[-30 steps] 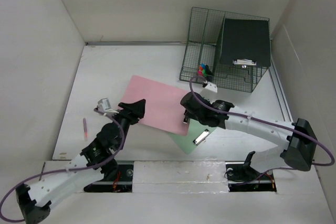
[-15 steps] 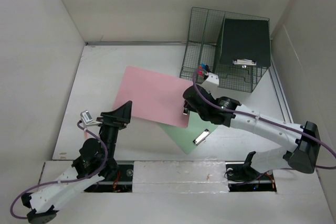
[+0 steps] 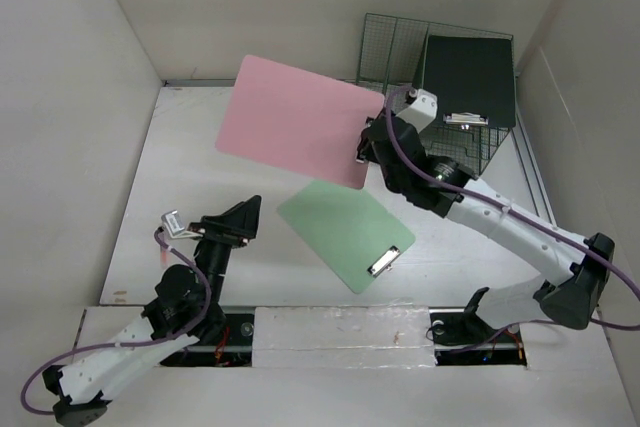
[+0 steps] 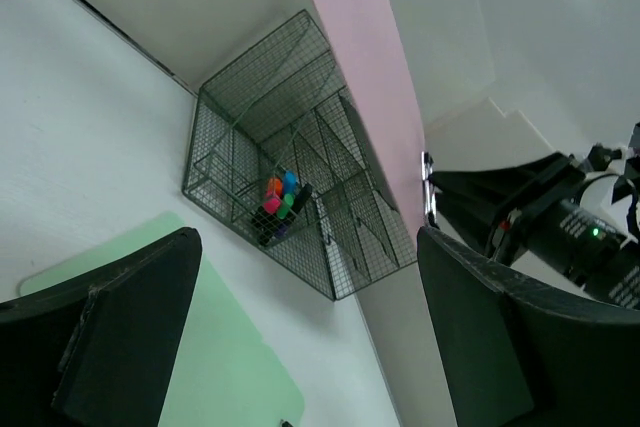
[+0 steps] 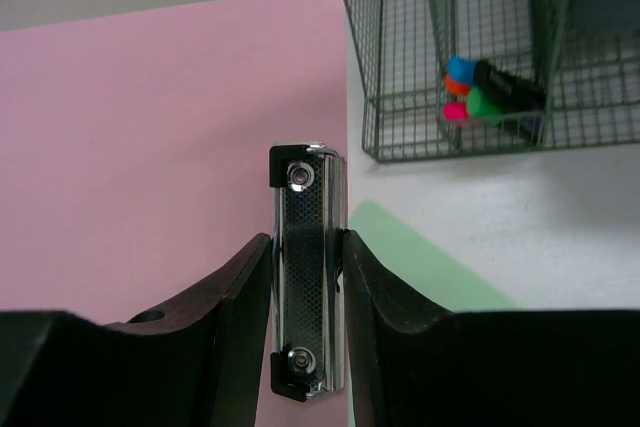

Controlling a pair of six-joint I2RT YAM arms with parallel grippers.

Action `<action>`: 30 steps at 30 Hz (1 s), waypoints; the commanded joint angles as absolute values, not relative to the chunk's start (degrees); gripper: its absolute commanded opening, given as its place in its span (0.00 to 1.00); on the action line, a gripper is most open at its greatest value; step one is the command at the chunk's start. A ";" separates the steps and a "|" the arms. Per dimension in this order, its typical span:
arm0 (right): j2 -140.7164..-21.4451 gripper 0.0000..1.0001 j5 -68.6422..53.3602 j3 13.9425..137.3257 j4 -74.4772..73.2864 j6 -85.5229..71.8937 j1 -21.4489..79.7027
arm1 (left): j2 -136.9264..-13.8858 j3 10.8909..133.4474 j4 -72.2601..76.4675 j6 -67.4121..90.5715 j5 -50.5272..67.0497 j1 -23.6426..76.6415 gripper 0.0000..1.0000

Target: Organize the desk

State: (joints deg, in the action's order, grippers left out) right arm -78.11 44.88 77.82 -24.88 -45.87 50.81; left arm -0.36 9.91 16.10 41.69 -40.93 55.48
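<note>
My right gripper (image 3: 372,144) is shut on the metal clip (image 5: 308,282) of a pink clipboard (image 3: 298,119) and holds it in the air above the white desk (image 3: 190,162), left of the wire rack. The pink board also shows in the right wrist view (image 5: 150,157) and in the left wrist view (image 4: 372,77). A green clipboard (image 3: 345,231) lies flat on the desk below it. My left gripper (image 3: 240,222) is open and empty, above the desk left of the green clipboard (image 4: 190,347).
A dark green wire-mesh rack (image 3: 395,97) stands at the back right with a black clipboard (image 3: 467,79) in it and several coloured markers (image 5: 485,95) in its front cell. White walls close in the desk on the left, back and right.
My right gripper has lifted the pink clipboard off the desk and carried it up and back, uncovering the green clipboard. My left arm opened its gripper wider and moved only a little.
</note>
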 commanded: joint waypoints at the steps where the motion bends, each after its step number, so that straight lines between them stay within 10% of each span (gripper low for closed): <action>1: -77.08 0.00 47.29 82.61 -16.00 -41.14 49.04 | 11.69 9.14 21.27 38.32 -37.97 55.72 0.85; 17: -64.25 0.00 45.44 76.47 -22.06 -52.99 23.04 | -25.74 16.60 22.76 39.11 -29.11 55.72 0.76; 30: -65.30 0.00 47.45 79.36 -39.45 -65.29 8.71 | -21.19 13.19 28.38 42.63 -20.04 55.72 0.75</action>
